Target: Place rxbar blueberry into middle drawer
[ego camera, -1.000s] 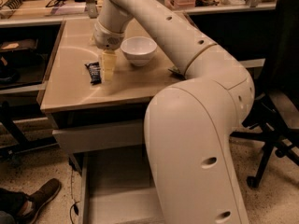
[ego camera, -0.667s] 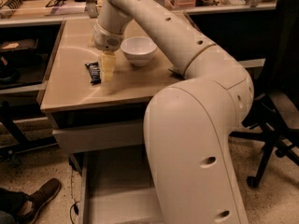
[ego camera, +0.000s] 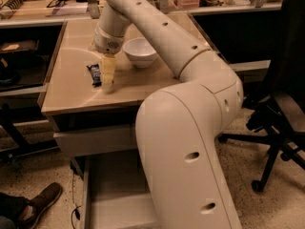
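The rxbar blueberry (ego camera: 95, 74), a small dark flat bar with pale print, lies on the tan table top (ego camera: 71, 92) near its left middle. My gripper (ego camera: 107, 86) hangs from the white arm and points down at the table, just right of the bar, with its pale fingers (ego camera: 108, 70) against the bar's right edge. The middle drawer (ego camera: 114, 194) is pulled out below the table's front; its grey floor shows at the bottom of the view, and my arm's big white link hides its right part.
A white bowl (ego camera: 140, 51) stands on the table right of the gripper. A closed drawer front (ego camera: 95, 140) sits above the open drawer. A black office chair (ego camera: 281, 113) stands at the right. A person's shoe (ego camera: 40, 202) is on the floor at lower left.
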`<state>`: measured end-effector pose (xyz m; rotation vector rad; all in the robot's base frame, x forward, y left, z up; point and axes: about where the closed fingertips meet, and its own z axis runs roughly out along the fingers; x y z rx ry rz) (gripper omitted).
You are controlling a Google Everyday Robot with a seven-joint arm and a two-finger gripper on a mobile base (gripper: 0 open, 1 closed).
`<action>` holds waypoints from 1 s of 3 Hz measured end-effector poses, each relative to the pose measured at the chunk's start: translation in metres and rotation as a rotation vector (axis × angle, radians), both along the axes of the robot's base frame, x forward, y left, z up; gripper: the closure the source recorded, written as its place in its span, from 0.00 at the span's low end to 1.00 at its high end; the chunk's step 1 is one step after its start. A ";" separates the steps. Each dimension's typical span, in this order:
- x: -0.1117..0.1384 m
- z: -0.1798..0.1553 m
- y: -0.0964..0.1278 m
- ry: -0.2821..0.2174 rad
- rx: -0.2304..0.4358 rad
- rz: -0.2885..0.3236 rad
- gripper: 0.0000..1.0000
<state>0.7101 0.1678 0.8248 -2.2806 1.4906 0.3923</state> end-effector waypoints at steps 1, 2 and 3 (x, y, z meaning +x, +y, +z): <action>0.005 -0.009 0.004 0.017 0.007 0.009 0.00; 0.005 -0.009 0.004 0.017 0.007 0.009 0.19; 0.005 -0.009 0.004 0.017 0.007 0.009 0.42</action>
